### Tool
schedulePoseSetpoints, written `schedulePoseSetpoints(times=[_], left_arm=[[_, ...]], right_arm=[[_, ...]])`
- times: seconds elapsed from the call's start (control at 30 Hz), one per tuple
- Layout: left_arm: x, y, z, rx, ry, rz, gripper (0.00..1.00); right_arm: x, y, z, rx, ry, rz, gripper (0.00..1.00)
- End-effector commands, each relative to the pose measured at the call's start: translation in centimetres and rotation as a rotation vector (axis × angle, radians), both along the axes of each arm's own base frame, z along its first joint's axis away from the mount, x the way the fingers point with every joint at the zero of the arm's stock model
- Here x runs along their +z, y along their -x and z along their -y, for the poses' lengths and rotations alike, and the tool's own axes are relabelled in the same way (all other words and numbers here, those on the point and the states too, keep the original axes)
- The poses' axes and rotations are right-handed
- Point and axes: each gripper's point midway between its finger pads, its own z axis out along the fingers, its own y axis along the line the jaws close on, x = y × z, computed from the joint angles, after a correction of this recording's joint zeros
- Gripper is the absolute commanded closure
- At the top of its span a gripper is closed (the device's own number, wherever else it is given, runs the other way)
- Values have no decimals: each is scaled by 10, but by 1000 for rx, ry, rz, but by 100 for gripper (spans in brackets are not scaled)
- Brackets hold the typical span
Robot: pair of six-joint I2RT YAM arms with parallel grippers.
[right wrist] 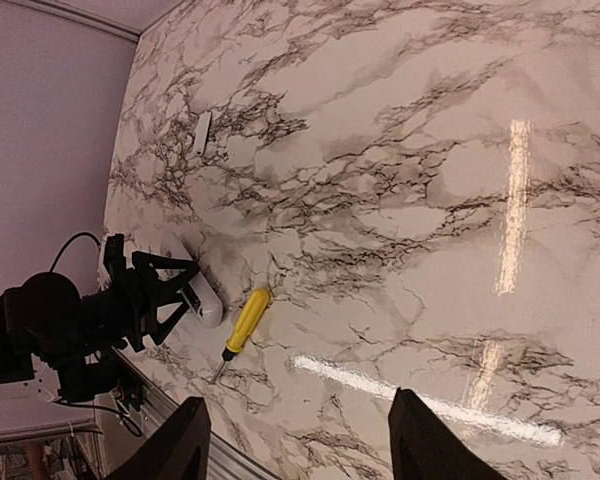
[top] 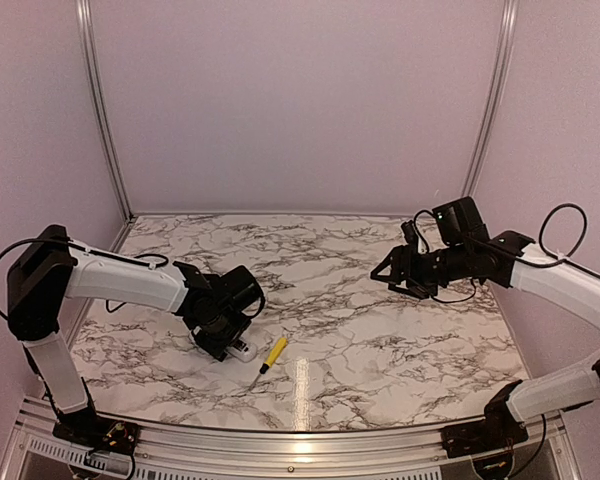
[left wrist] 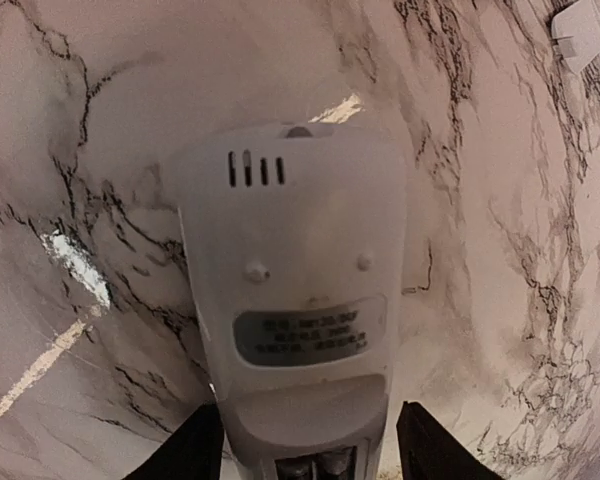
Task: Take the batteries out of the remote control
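The white remote control (left wrist: 290,250) lies on the marble table with its back face up and its compartment open. The dark ends of the batteries (left wrist: 315,467) show in the compartment at the lower edge of the left wrist view. My left gripper (left wrist: 310,455) is open, low over the remote, with one finger (left wrist: 185,452) on each side of its compartment end. In the top view the left gripper (top: 228,343) covers most of the remote (top: 243,351). My right gripper (top: 395,272) is open and empty, held above the table's right side, far from the remote (right wrist: 202,300).
A yellow-handled screwdriver (top: 273,352) lies just right of the remote, also in the right wrist view (right wrist: 245,322). The small white cover piece (right wrist: 202,130) lies apart on the table, also in the left wrist view (left wrist: 580,30). Walls enclose the table.
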Motion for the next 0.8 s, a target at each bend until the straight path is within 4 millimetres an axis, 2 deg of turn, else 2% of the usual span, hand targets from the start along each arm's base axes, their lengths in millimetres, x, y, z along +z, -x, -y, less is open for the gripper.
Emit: schedulePoseSetpoints(times=[0.0,0.2,0.3,0.6,0.77], left_arm=[[-14,4,-2,8,-22,-52,31],[-15,6,2,6,-2,-64,15],[-7,4,-1,1,-1,-36,11],[49,-23,-18,-256,-151,210,11],[77,-28,-20,-519,-248,344,15]], right_arm=[[5,3,8,-21,22,15,40],[8,7,12,-27,21,24,40],[7,8,14,-31,31,25,40],[3,9,17,-25,51,36,40],[5,7,17,-16,59,48,39]])
